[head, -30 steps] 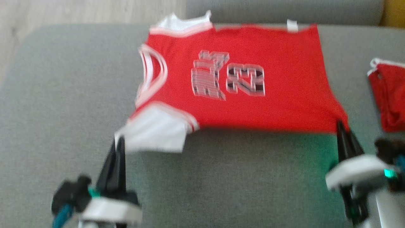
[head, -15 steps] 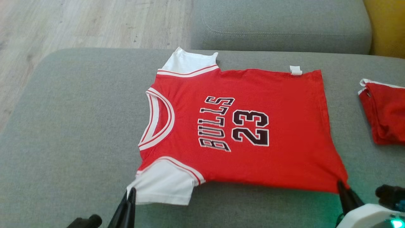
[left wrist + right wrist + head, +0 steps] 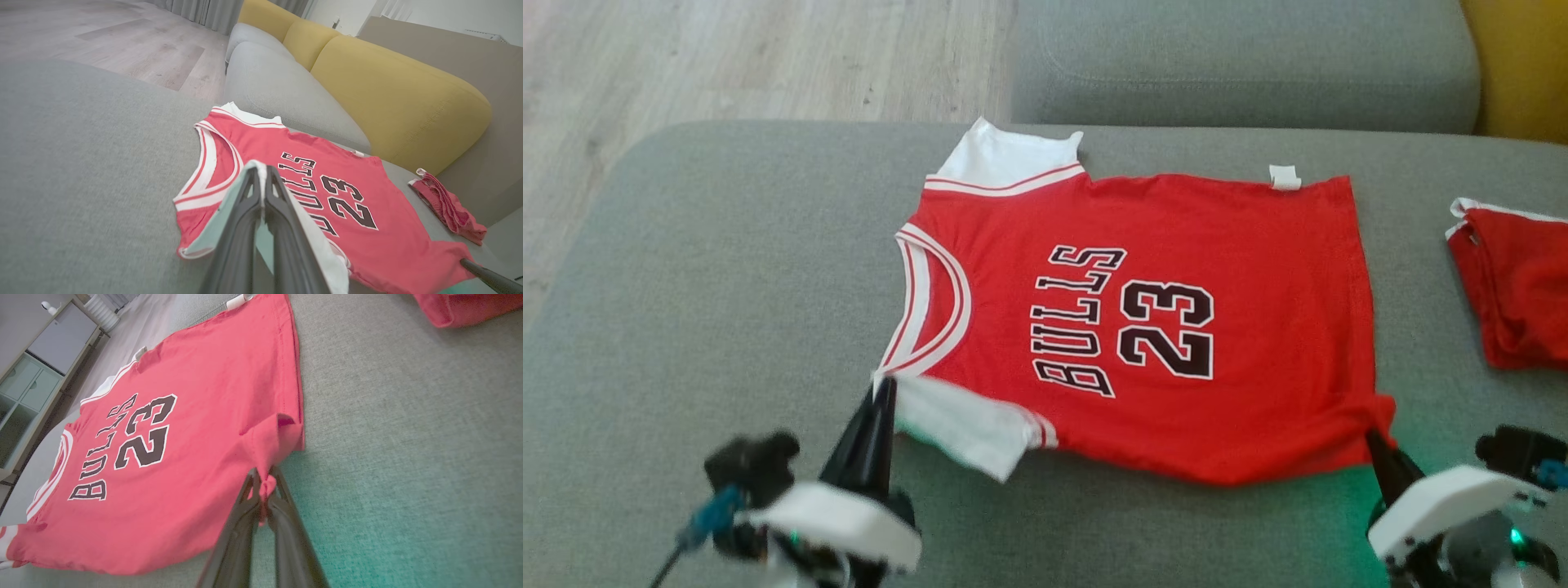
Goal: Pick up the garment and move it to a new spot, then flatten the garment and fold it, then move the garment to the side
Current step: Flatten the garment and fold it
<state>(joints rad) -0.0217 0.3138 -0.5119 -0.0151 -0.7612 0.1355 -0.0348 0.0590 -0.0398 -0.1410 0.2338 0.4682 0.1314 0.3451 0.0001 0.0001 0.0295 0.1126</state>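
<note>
Now the red shirt [image 3: 1217,269] is lying spread flat on the grey sofa seat [image 3: 686,286], so moving and flattening are looking done. The left gripper [image 3: 885,390] is pinching its near white sleeve shut, and the right gripper [image 3: 1374,439] is pinching its near hem corner. Folding is seemingly only starting; setting it aside is still waiting.

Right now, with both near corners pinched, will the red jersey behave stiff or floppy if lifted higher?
Probably floppy: on the red jersey, the white sleeve droops from the left gripper. Probably light: the right gripper holds the hem corner by a small pinch. Its middle may sag.
</note>
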